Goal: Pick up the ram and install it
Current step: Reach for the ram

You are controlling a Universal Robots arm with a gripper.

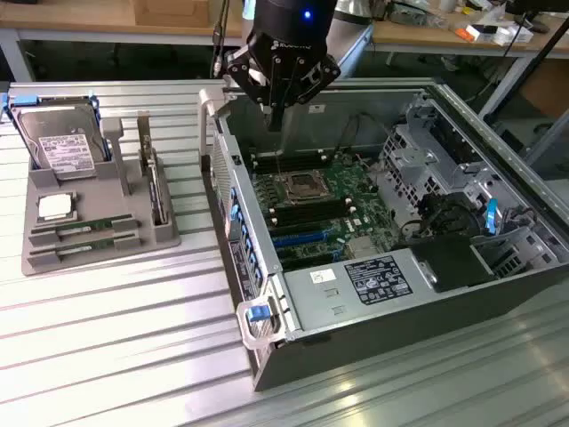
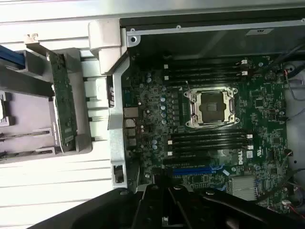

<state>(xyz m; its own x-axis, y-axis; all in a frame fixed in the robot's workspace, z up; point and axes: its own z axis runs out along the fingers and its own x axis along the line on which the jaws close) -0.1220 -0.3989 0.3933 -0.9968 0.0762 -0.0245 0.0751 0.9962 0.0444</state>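
Grey tray (image 1: 169,236) held the ram (image 1: 84,228) beside a processor (image 1: 55,206) and hard drive (image 1: 62,147).
Well apart, the gripper (image 1: 276,123) hung over the open case's (image 1: 356,342) motherboard (image 1: 356,222), fingers closed on nothing.

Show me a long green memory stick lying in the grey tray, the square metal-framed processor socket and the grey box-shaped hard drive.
Long green memory stick (image 1: 86,228): exterior view, middle of its board.
Square metal-framed processor socket (image 2: 212,107): wrist view, its dark centre.
Grey box-shaped hard drive (image 1: 67,153): exterior view, its white label.
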